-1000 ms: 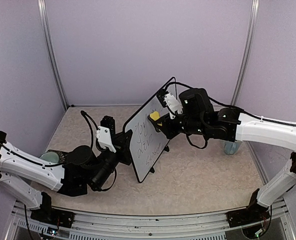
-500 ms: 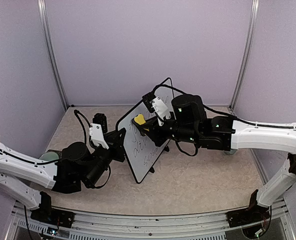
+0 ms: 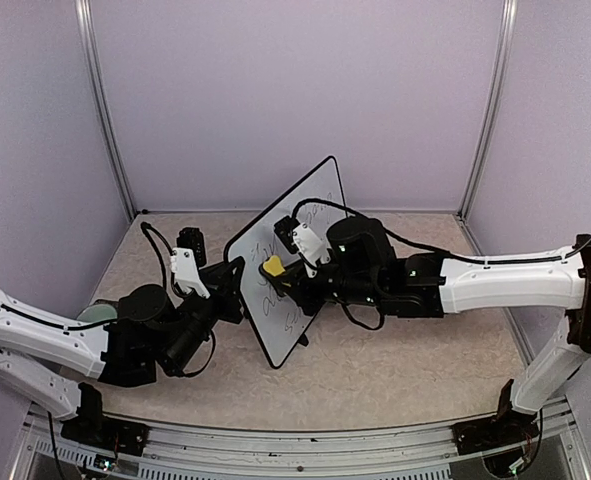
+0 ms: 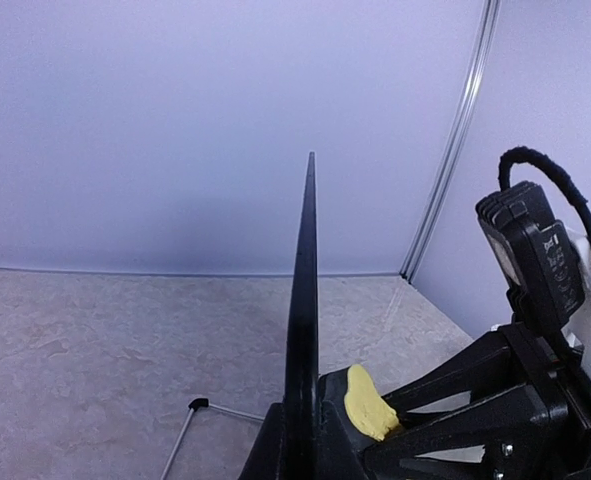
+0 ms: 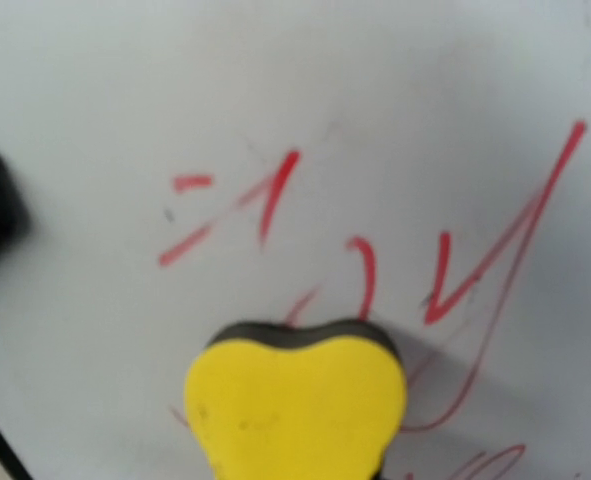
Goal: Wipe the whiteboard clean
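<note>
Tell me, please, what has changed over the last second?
The right gripper has carried the yellow eraser leftward and lower across the whiteboard, pressed to its face. The left gripper, clamped on the board's edge, has drawn it slightly left. Both grips are unchanged, and red writing remains.

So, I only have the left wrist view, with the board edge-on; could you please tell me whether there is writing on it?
Observer: Yes, the right wrist view shows red writing on the whiteboard above the yellow eraser.
Operator: How much of the face is covered?
Observer: From above, most of it; the upper half has writing too.
Operator: Where is the eraser?
Observer: About halfway up, in the right gripper, near the edge the left gripper clamps.
</note>
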